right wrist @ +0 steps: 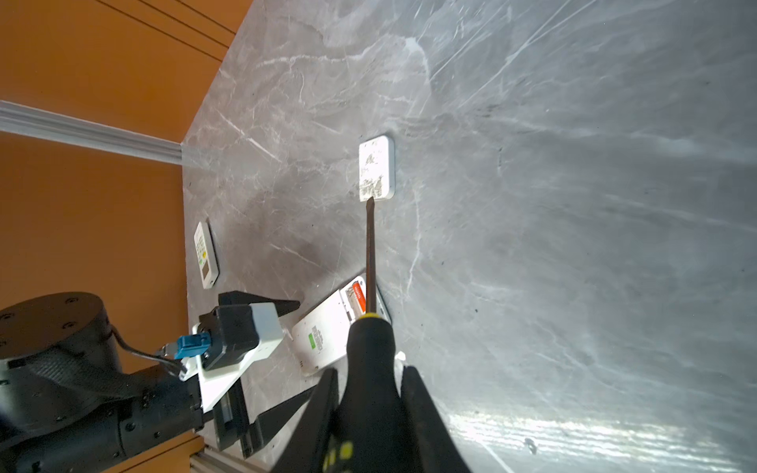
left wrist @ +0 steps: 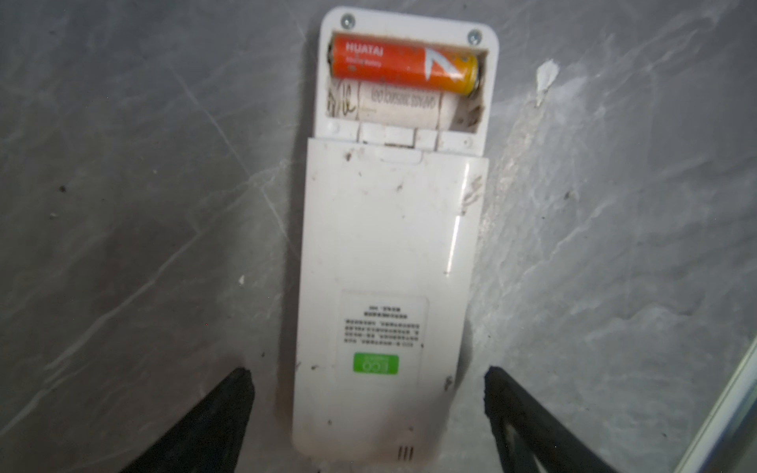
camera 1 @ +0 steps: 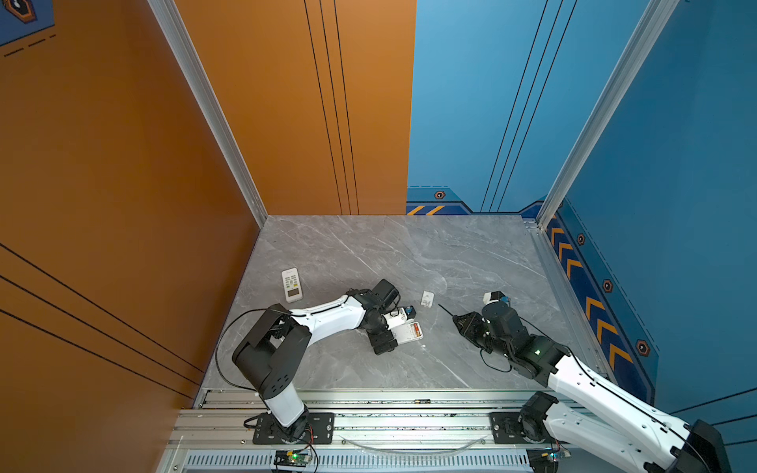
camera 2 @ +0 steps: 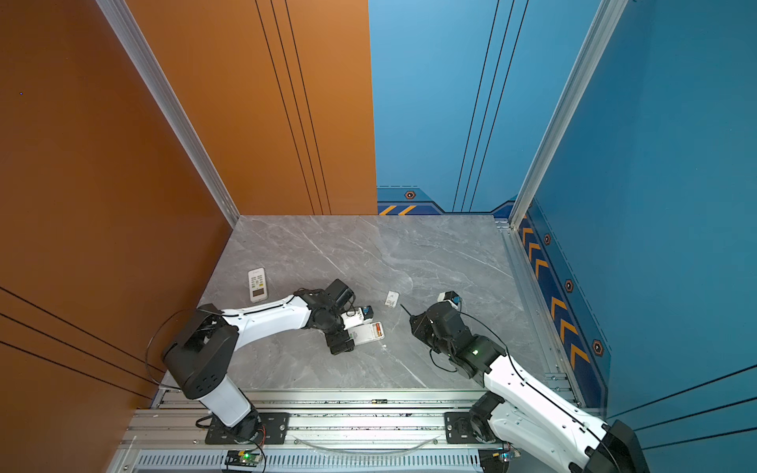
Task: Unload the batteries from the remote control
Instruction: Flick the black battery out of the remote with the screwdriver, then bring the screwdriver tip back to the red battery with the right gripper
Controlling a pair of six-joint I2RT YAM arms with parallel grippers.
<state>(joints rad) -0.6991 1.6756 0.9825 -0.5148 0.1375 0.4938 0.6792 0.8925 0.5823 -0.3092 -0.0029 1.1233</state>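
Now | remote compartment uncovered | orange battery seated inside

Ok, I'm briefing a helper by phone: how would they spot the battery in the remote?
On the grey marble table, skip the buttons-up remote near the orange wall; take the face-down remote between the left gripper's open jaws. In its uncovered compartment lies the battery, the only orange-red thing.

Scuffed glossy white plastic remote, polished grey marble-look tabletop
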